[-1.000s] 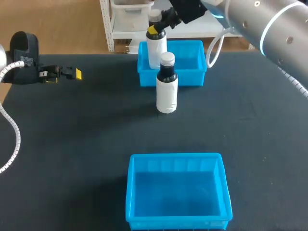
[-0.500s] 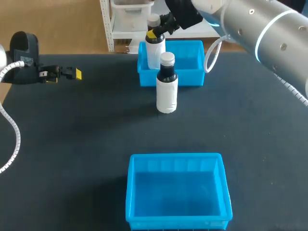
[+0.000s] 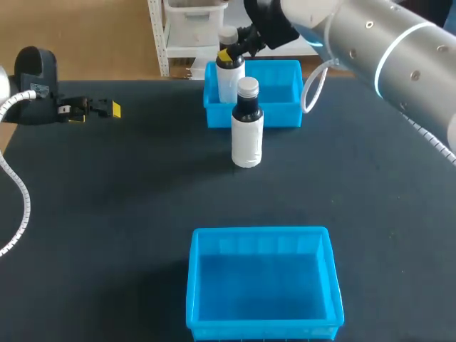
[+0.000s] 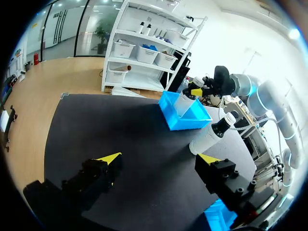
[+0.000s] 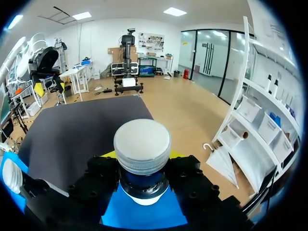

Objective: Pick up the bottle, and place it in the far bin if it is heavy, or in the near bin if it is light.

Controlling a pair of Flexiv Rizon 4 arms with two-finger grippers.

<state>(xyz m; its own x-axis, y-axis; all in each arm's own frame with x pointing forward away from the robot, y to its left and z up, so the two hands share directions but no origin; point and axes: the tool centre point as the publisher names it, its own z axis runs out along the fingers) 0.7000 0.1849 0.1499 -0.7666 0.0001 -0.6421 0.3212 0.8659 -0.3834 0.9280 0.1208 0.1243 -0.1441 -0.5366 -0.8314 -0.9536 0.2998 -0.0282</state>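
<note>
The right gripper [image 3: 229, 51] was clamped on the neck of the held bottle [image 3: 226, 80], a yellow-tipped finger on either side just under its grey cap. The bottle's white body hung down inside the left end of the far bin [image 3: 285, 107]; whether it touched the floor of the bin I could not tell. A second bottle [image 3: 247, 132] stood upright on the black table [image 3: 107, 214], just in front of that bin and well apart from the near bin [image 3: 263, 324]. Off at the table's left edge the left gripper [image 4: 159, 159] hung with its fingers spread wide, holding nothing.
</note>
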